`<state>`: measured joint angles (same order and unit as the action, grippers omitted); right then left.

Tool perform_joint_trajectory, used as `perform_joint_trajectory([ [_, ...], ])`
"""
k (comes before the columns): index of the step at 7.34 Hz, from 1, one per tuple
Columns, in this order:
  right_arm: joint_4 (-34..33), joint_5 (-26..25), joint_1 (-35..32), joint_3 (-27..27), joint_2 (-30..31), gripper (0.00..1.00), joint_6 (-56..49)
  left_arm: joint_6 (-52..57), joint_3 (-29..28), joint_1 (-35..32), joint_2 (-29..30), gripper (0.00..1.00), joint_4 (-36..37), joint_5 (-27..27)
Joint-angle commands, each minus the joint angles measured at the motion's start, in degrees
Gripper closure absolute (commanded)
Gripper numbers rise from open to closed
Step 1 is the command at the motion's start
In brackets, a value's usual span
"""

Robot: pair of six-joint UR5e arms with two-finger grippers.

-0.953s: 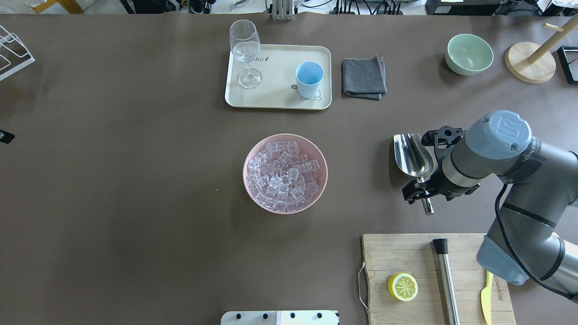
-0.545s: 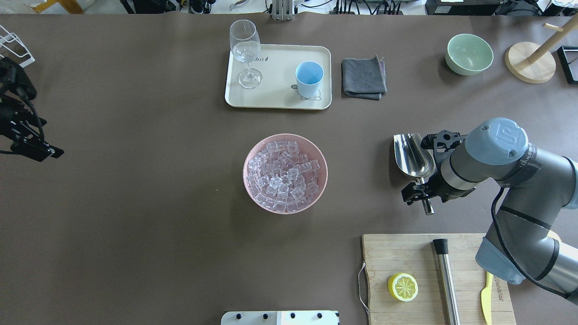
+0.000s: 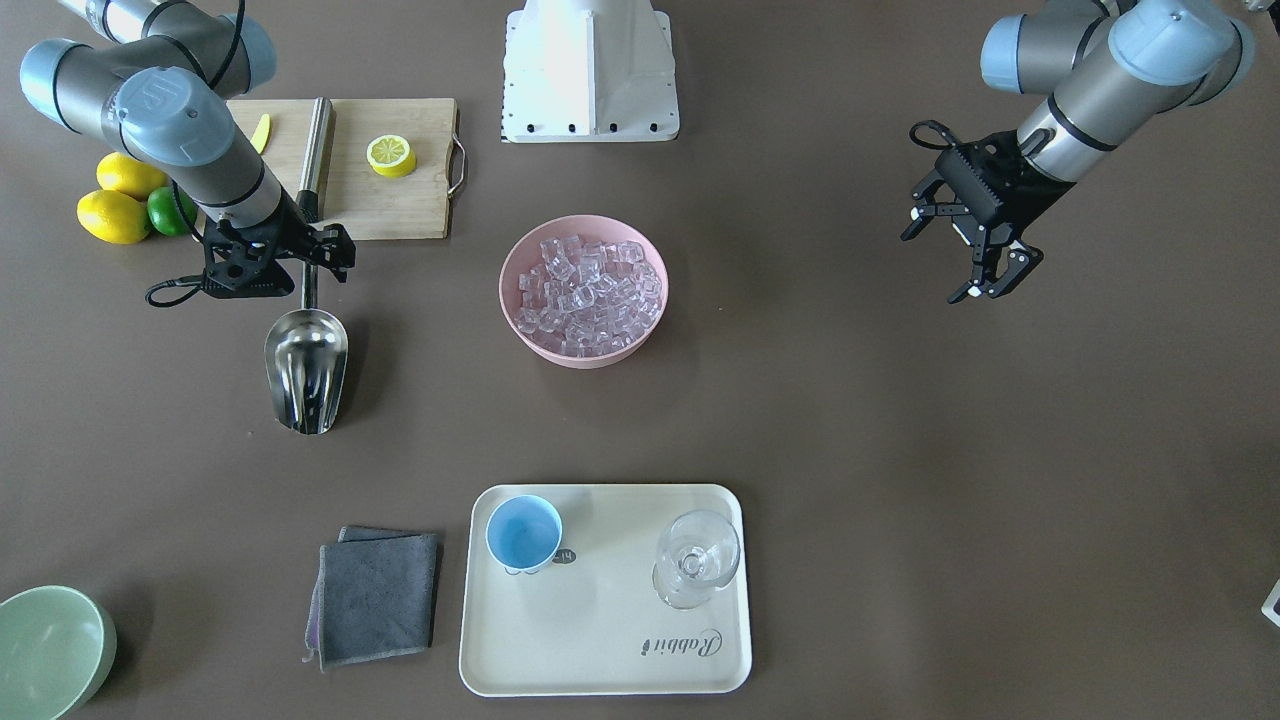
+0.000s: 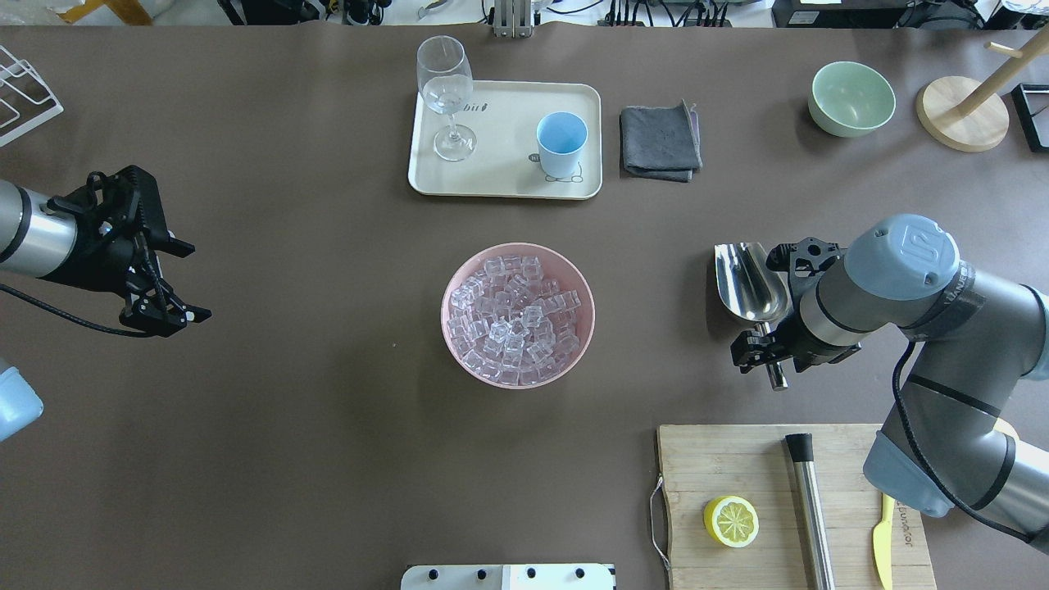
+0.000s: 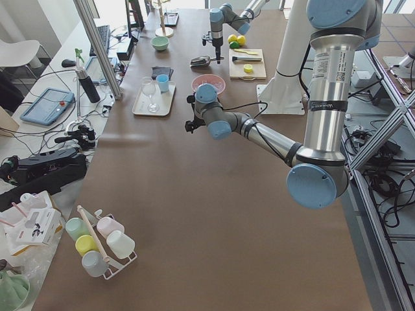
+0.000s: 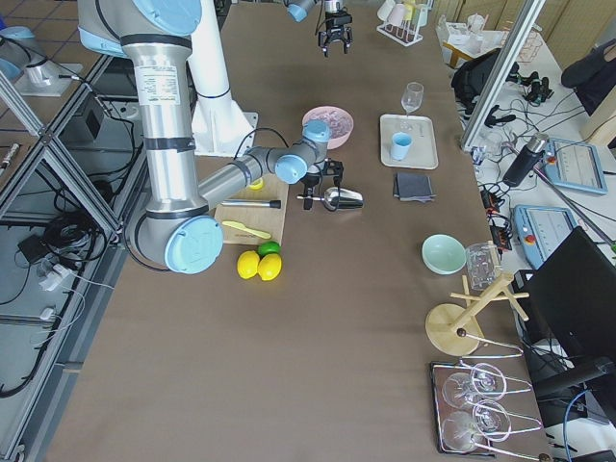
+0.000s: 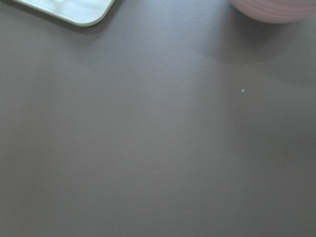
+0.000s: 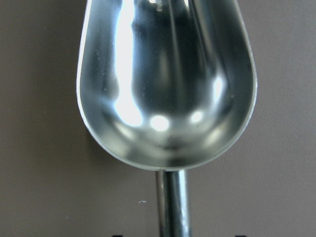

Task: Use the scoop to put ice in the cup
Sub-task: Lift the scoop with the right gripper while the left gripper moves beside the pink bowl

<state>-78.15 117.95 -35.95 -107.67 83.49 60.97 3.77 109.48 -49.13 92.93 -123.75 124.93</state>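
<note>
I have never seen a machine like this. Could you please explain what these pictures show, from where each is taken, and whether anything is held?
These are two robot arms at a brown table, each ending in a two-finger gripper. Two pictures look down on the table, one from behind the robot, one facing it; two look along it from its ends; two come from wrist cameras. In the middle a pink bowl holds ice cubes. A tray carries a blue cup and a wine glass, beside a grey cloth. The right gripper is open, one finger on each side of the handle of a steel scoop lying on the table. The left gripper is open over bare table. Nothing is held yet.
</note>
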Motion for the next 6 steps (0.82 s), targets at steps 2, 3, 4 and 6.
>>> perform_joint_trajectory([
  [2,-0.3,0.3,0.0,-0.4,0.0,0.27,0.2,0.0,-1.2,5.7,2.2,0.02,-4.7,-3.2],
  [3,-0.3,0.4,0.0,-0.5,0.0,0.88,0.2,0.2,-4.3,9.8,3.9,0.02,-11.6,-3.9],
  [4,-0.4,0.4,0.0,-0.8,0.0,1.0,0.3,0.1,-7.9,10.2,4.2,0.02,-17.7,-3.8],
  [6,-0.6,1.9,0.0,-0.8,0.1,1.0,0.1,0.2,-8.6,11.9,6.9,0.02,-17.1,-4.4],
])
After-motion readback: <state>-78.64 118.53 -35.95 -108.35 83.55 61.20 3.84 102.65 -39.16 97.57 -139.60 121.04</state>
